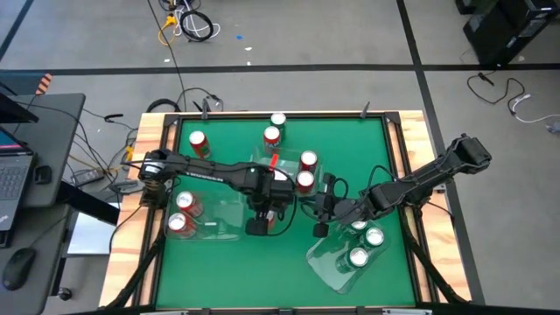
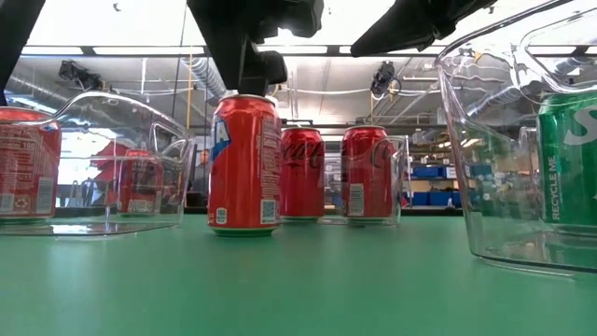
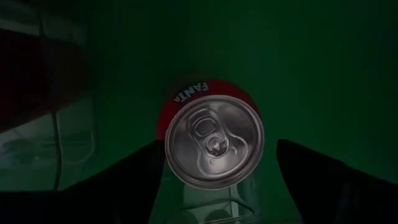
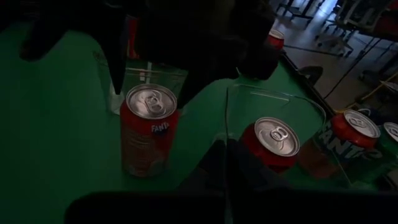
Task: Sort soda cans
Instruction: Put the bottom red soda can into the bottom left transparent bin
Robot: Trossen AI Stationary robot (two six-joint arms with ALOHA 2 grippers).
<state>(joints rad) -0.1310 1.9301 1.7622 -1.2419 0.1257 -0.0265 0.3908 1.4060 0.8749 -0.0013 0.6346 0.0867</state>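
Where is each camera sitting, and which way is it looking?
High view: above, straight down on the green table; both arms show.
Low view: table height, looking across at the red Fanta can; arms hang above.
Left wrist view: looks down on that can between the open left hand.
Right wrist view: sees the same can past the shut right hand.

Red soda cans point(image 2: 244, 161) and green soda cans point(image 1: 365, 246) stand upright, silver tops up, across the green table.
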